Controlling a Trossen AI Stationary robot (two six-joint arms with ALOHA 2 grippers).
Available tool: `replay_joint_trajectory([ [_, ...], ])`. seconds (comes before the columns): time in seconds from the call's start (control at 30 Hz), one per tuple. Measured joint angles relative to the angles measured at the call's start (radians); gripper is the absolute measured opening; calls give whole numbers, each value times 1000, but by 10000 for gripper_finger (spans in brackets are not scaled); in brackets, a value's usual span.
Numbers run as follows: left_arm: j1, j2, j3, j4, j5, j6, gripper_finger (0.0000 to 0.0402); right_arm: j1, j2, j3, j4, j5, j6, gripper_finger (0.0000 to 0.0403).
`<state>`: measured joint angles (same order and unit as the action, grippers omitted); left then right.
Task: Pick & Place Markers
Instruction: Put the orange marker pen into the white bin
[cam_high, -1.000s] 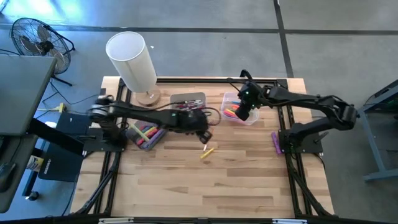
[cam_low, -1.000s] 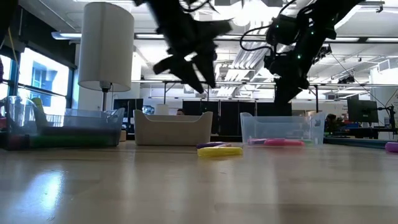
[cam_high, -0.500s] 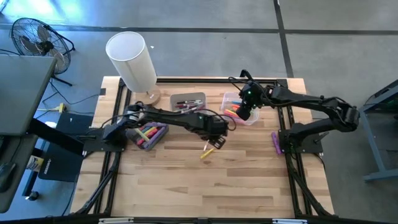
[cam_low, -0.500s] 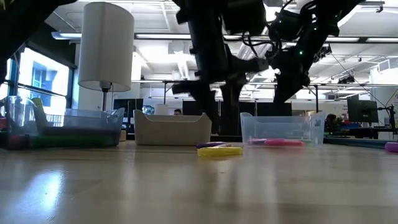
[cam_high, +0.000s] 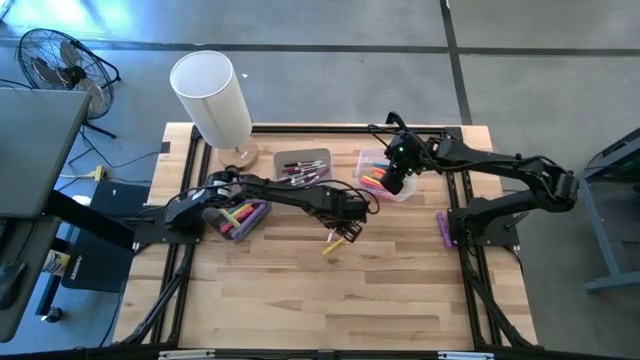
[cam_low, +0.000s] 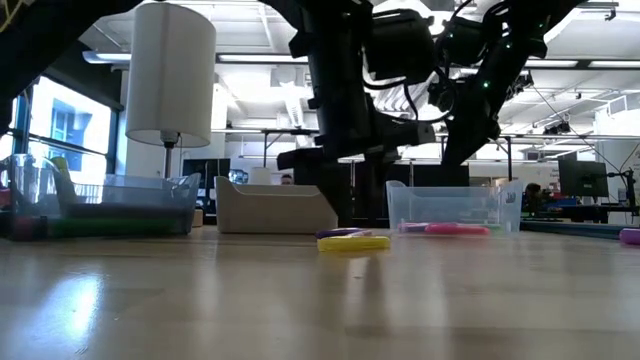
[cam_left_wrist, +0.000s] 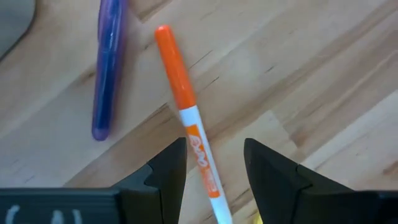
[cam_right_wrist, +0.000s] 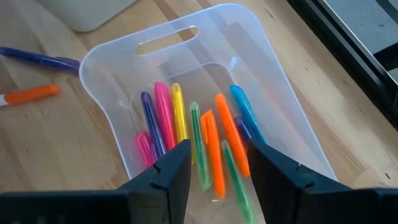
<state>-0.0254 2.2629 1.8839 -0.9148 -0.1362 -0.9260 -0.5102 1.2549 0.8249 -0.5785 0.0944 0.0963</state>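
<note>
Nearest the front of the pale wooden plank table (cam_high: 300, 290), a short yellow highlighter (cam_low: 354, 242) lies flat with a thin purple pen (cam_low: 340, 233) just behind it. Beside them lies an orange-capped white marker (cam_left_wrist: 189, 118).

The left gripper (cam_left_wrist: 214, 163) hangs low over this small cluster. Its two dark fingers stand apart with the white barrel of the orange marker between them, and nothing is gripped yet. This looks like the approach to a pick: the next move calls for going straight down so the fingers straddle the barrel, then closing on it without nudging the purple pen alongside.

Farther back on the left, a dark-tinted plastic bin (cam_high: 238, 217) holds a mix of coloured markers. Behind the centre stands an opaque grey bin (cam_high: 302, 167) with a few pens inside.

To the right of that, the right gripper (cam_right_wrist: 214, 163) hovers above a clear plastic bin (cam_right_wrist: 112, 46), fingers spread and empty. In it lie pink, yellow, green, orange, blue and purple highlighters (cam_right_wrist: 205, 146), so a drop seems just done. A single purple marker (cam_high: 441, 229) rests alone near the table's right edge. A tall white cylindrical lamp (cam_high: 211, 97) stands at the far left corner.
</note>
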Motion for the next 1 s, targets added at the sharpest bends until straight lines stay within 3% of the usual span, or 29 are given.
replay_joint_trajectory([
  [0.17,0,-1,0,0,-34,0,152,0,0,0,0,0,0,146],
  [0.5,0,11,-1,9,-39,0,104,0,0,0,-1,-28,19,145],
  [0.8,-2,73,3,41,99,30,99,0,0,0,-12,-50,37,145],
  [1.0,-7,76,1,39,51,65,82,0,0,0,-19,-50,45,146],
])
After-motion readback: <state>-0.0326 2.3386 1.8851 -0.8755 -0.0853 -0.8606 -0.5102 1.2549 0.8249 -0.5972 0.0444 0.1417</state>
